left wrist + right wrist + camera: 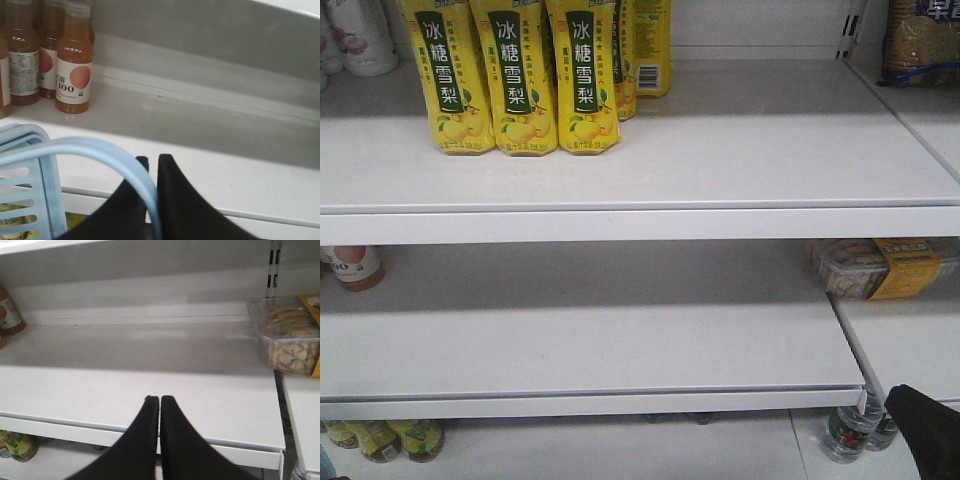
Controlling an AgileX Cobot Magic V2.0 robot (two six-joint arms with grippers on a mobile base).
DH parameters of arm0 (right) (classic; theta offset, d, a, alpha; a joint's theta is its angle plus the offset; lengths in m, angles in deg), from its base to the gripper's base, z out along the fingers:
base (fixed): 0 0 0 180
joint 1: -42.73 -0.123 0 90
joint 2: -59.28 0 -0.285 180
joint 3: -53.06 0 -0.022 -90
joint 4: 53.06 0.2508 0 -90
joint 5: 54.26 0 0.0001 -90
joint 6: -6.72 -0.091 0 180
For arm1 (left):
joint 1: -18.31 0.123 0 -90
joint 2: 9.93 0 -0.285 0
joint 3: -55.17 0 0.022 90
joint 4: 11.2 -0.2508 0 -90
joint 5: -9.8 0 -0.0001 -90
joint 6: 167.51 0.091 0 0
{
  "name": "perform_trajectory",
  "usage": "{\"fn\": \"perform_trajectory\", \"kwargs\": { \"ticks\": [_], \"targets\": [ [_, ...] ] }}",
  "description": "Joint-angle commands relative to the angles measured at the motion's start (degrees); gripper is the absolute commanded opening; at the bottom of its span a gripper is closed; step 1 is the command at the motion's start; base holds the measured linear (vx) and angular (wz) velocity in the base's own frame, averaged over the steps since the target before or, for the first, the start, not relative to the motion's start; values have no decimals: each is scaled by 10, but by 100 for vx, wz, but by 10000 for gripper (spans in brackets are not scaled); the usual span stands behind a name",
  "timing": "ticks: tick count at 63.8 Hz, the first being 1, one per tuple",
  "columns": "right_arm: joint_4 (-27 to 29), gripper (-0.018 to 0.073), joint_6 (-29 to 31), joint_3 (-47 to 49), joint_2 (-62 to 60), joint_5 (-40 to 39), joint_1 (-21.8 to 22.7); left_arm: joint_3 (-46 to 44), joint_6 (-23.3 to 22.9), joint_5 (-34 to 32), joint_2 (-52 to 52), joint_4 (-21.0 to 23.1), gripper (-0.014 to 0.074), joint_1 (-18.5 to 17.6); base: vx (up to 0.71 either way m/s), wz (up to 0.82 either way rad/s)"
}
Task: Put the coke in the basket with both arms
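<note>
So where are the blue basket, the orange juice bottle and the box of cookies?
basket (30,200): left wrist view, slotted side wall.
orange juice bottle (73,80): left wrist view, white label.
box of cookies (290,337): right wrist view, clear lid.

Shelving (650,150): white painted boards, smooth, semi-matt, faint sheen along the front lips.
Yellow drink packs (515,80): glossy printed wrap with highlights.
Basket (30,190): light blue plastic, smooth, satin, slotted wall; its band handle (100,152) the same plastic.
Left gripper (152,170): matt black fingers, smooth.
Right gripper (159,407): matt black, smooth.
Peach juice bottles (73,60): clear glossy plastic, paper-like white labels.
Snack box (287,332): clear thin glossy plastic.
</note>
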Motion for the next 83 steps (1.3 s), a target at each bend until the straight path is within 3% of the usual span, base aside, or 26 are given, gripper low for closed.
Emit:
{"fn": "perform_trajectory", "kwargs": {
  "ticks": [1, 13, 32, 52, 83],
  "targets": [
    [-18, -4, 7, 15, 3, -3, 2, 2, 24, -81, -13, -23, -6, 13, 0, 0],
    [-18, -4, 7, 15, 3, -3, 2, 2, 23, -82, -13, -33, -6, 35, 0, 0],
    [-18, -4, 7, 15, 3, -3, 2, 2, 23, -86, -13, -33, -6, 36, 0, 0],
    [-18, -4, 7, 15, 3, -3, 2, 2, 24, -176, -13, -61, -6, 34, 0, 0],
    [-18, -4, 7, 15, 3, -3, 2, 2, 46, -167, -13, -78, -6, 34, 0, 0]
  ]
}}
